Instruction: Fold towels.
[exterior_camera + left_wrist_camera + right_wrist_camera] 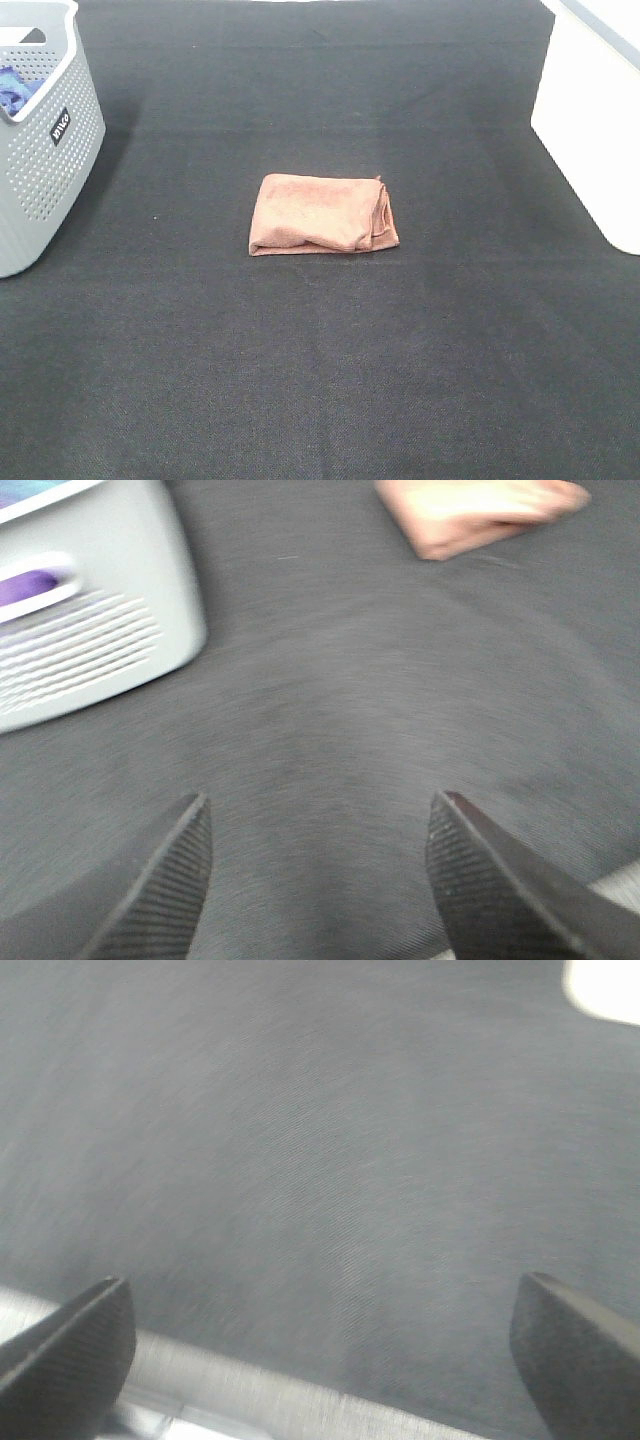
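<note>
Dark matting (320, 380) lay bare beneath both claws, the left gripper (318, 880) parted and empty, the right gripper (320, 1360) spread wide and empty, while farther off the terracotta towel (322, 214) sat folded mid-mat, its right-hand edges uneven, so any finishing move should, in my judgement, square those layers.

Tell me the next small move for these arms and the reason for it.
Probably keep both arms back and treat this fold as finished. The terracotta towel already lies folded into a compact rectangle on the black mat, and both the left gripper and right gripper have open, empty jaws away from it.
</note>
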Available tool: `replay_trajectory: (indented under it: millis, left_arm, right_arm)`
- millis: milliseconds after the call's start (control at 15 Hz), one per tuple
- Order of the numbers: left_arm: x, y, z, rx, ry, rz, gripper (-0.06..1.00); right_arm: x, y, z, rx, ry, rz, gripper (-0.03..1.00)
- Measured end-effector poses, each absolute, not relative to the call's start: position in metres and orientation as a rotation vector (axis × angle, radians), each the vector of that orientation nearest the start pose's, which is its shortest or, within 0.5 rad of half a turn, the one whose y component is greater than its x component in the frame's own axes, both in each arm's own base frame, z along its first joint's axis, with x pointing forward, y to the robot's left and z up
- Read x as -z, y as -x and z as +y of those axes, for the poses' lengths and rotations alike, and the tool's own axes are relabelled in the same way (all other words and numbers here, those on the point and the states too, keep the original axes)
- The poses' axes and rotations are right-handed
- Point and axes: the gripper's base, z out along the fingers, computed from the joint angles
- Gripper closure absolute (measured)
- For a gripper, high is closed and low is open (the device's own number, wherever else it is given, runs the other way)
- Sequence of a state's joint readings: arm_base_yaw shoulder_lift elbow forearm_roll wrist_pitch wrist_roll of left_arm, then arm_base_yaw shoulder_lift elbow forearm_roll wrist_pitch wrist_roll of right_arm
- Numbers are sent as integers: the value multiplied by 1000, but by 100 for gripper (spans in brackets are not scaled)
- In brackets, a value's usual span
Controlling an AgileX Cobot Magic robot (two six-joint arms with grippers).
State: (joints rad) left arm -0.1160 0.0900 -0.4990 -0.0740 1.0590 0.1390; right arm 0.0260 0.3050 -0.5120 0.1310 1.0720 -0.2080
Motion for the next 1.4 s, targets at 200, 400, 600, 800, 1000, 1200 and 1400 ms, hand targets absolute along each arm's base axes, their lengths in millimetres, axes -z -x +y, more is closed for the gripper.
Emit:
replay_trajectory:
  millis: [200, 400, 600, 800, 1000, 1200, 1400]
  left_arm:
    - [-277, 2, -6, 19, -170, 2050, 34]
    - [-277, 5, -6, 17, -168, 2031, 34]
    - [-277, 5, -6, 17, -168, 2031, 34]
    - [-277, 5, -6, 17, -168, 2031, 34]
    - [-277, 5, -6, 17, -168, 2031, 34]
    - [-277, 6, -6, 17, -168, 2030, 34]
    - [-277, 6, -6, 17, -168, 2030, 34]
  right_arm:
    - [-280, -16, 10, -41, 213, 2170, 1]
    - [-280, 2, 11, -29, 209, 2059, 1]
    - [-280, 8, 11, -27, 208, 2018, 1]
    - [-280, 8, 11, -28, 208, 2018, 1]
    - [-280, 8, 11, -29, 208, 2018, 1]
    - [-280, 8, 11, -29, 208, 2018, 1]
    - [-280, 8, 11, -29, 208, 2018, 1]
